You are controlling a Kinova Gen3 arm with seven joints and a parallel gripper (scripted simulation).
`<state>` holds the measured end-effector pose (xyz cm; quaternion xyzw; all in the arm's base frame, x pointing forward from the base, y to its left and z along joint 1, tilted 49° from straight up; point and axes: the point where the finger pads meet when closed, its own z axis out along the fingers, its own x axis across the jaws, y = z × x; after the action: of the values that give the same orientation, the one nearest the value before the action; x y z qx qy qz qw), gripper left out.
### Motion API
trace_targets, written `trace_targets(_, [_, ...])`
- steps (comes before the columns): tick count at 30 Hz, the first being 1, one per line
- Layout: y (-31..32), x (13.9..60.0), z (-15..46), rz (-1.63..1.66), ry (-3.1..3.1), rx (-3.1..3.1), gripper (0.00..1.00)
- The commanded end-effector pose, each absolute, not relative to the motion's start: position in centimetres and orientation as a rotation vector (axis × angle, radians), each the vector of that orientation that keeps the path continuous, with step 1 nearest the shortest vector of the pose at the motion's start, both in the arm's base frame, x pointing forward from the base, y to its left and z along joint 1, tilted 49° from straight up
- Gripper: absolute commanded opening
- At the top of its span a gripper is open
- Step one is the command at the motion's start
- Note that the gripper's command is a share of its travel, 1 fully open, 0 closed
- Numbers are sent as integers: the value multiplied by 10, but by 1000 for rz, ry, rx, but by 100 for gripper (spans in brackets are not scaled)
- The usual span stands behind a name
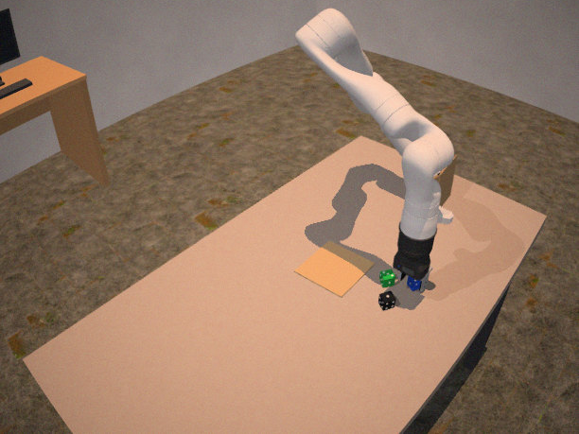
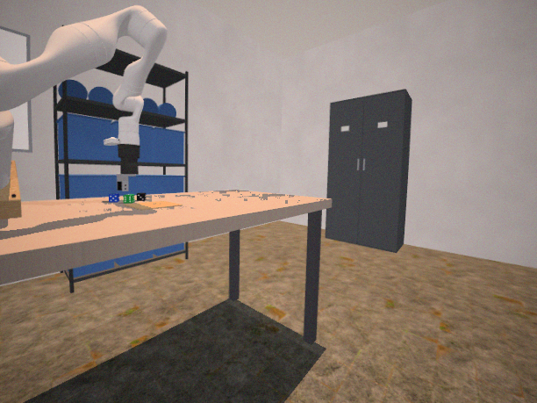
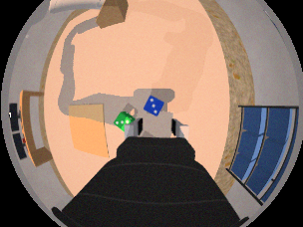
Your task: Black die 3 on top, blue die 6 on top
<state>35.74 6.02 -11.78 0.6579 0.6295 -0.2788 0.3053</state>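
Beside the mat (image 1: 333,269), pincer (image 1: 412,278) spread wide, empty, just above blue die (image 1: 413,283), black die (image 1: 387,301) near.

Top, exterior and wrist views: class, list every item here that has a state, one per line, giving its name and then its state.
Gripper: jaws open, holding nothing, low over the blue die.
Blue die: flat on the table, off the mat.
Green die: flat on the table, off the mat.
Black die: flat on the table, off the mat.
Mat: flat on the table, no die on it.
Cabinet: doors closed.
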Motion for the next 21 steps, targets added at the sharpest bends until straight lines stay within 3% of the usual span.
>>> trace_targets(1, [61,358,-118,-735,1668,1742,100])
trace_targets(21, [78,357,-103,-735,1668,1742,100])
